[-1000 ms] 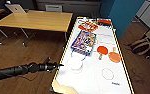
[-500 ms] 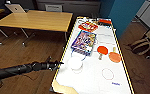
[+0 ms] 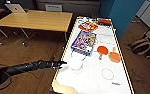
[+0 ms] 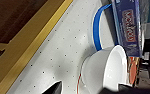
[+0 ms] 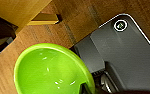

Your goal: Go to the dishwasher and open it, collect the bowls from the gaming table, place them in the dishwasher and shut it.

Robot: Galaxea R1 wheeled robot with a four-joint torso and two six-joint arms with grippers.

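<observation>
The gaming table has a glossy white top and yellow sides. A white bowl stands near its left edge. My left gripper is open at that bowl's side, a dark fingertip showing on either side of the bowl's base. A red paddle and an orange paddle lie farther right on the top. My right gripper holds a bright green bowl by its rim, over wooden floor. The dishwasher is out of view.
A colourful board game box with a blue loop beside it lies past the white bowl, and a red box farther back. A wooden table stands to the left and a teal wall to the right.
My left gripper has edged a little forward toward the white bowl. Everything else on the table is as before.
</observation>
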